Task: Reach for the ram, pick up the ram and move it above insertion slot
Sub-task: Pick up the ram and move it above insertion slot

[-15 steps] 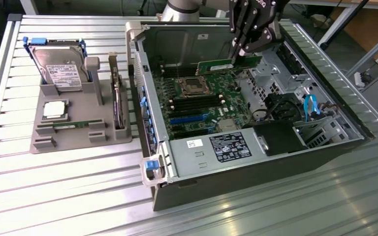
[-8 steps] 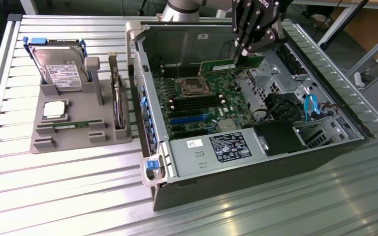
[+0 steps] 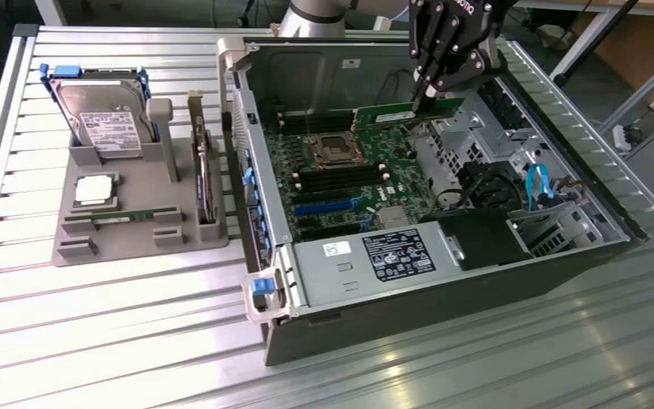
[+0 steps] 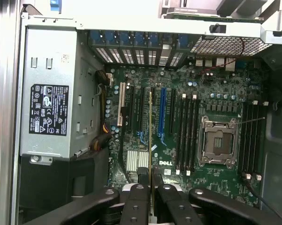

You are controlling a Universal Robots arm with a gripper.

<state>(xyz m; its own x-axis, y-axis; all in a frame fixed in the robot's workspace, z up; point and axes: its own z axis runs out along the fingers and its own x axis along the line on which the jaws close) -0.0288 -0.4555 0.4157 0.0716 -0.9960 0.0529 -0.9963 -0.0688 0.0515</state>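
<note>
In the exterior view the gripper (image 3: 427,100) hung inside the open computer case (image 3: 599,256), its fingers (image 3: 421,95) drawn in almost together and pinching the top edge of the ram (image 3: 401,114). The green strip hung on edge in the air above the motherboard (image 3: 350,183), toward the far end of the case and clear of the processor socket (image 3: 333,146) beneath it. In the wrist view the ram (image 4: 150,136) ran as a thin edge-on line out from between the black fingers (image 4: 137,204), over the motherboard's (image 4: 216,89) long slots.
</note>
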